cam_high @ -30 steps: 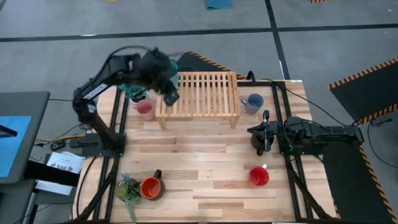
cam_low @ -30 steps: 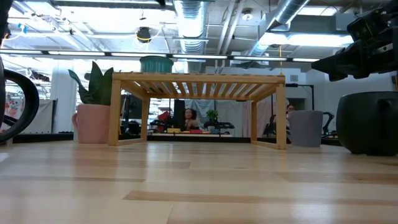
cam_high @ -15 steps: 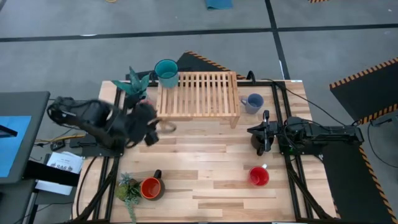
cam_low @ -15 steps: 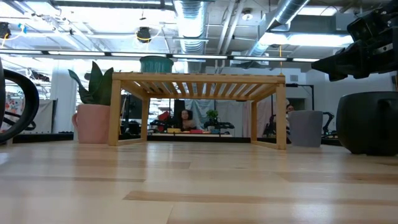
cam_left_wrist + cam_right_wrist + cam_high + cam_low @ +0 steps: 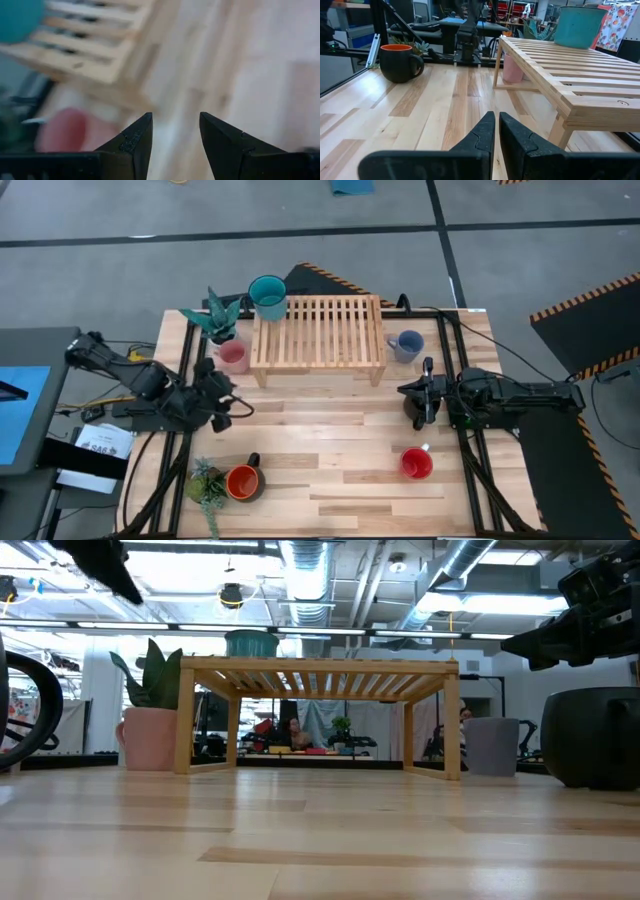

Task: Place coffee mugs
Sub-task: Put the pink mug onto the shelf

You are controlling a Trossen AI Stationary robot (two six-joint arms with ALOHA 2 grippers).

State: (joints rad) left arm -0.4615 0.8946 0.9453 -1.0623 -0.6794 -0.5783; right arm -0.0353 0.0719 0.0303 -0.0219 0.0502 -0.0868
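From overhead I count six mugs on the pale wooden worktop (image 5: 330, 470): a teal mug (image 5: 267, 296) on the back left corner of the slatted wooden rack (image 5: 320, 332), a pink mug (image 5: 233, 356) just left of the rack, a grey-blue mug (image 5: 406, 345) just right of it, a red mug (image 5: 417, 463) at front right, and a dark mug with orange inside (image 5: 243, 482) at front left. The sixth, a dark mug, is partly hidden under my right gripper from above; the low view shows it as a dark round shape (image 5: 598, 737) cut off at its right edge. Two green plants (image 5: 217, 315) sit on the left side.

My left gripper (image 5: 222, 402) is moving well above the worktop's left edge, well clear of every mug; its wrist view is blurred, yet the fingers (image 5: 135, 142) stand apart with nothing between them. My right gripper (image 5: 419, 402) rests at the right side between the grey-blue and red mugs, its fingers pressed together, empty.
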